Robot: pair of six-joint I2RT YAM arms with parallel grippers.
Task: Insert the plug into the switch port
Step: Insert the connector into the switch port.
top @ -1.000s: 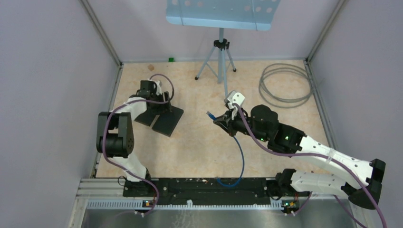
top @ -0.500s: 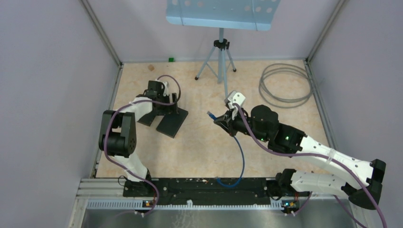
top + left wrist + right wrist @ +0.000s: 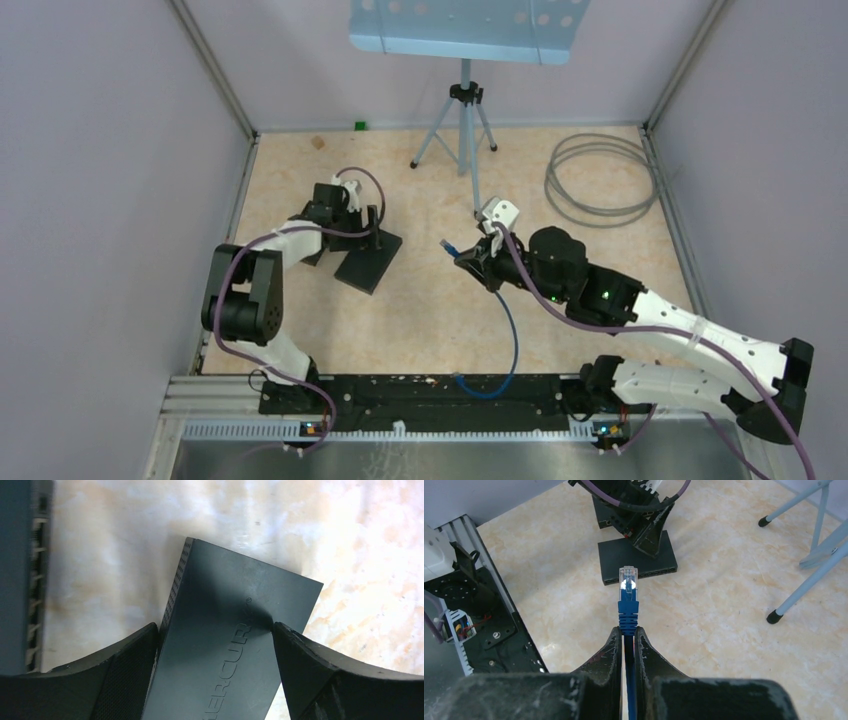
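The black switch point(image 3: 368, 258) lies flat on the floor at left centre. My left gripper point(image 3: 362, 226) is wide open around it, a finger by each long side point(image 3: 216, 627). The switch's embossed top point(image 3: 235, 645) fills the left wrist view. My right gripper point(image 3: 472, 260) is shut on the blue cable point(image 3: 510, 330), just behind the plug's boot. The clear-tipped plug point(image 3: 449, 244) sticks out of the jaws and points left at the switch, well apart from it. In the right wrist view the plug point(image 3: 628, 580) lines up with the switch's port face point(image 3: 639, 572) ahead of my gripper point(image 3: 626, 632).
A second dark device point(image 3: 312, 256) with a row of ports point(image 3: 36, 580) lies just left of the switch. A tripod stand point(image 3: 462, 130) with a blue plate stands at the back. A grey cable coil point(image 3: 600, 180) lies back right. A black rail point(image 3: 420, 395) runs along the near edge.
My left gripper has slid the switch to the right and turned it away from the second device. My right gripper with the plug has shifted slightly right and nearer.
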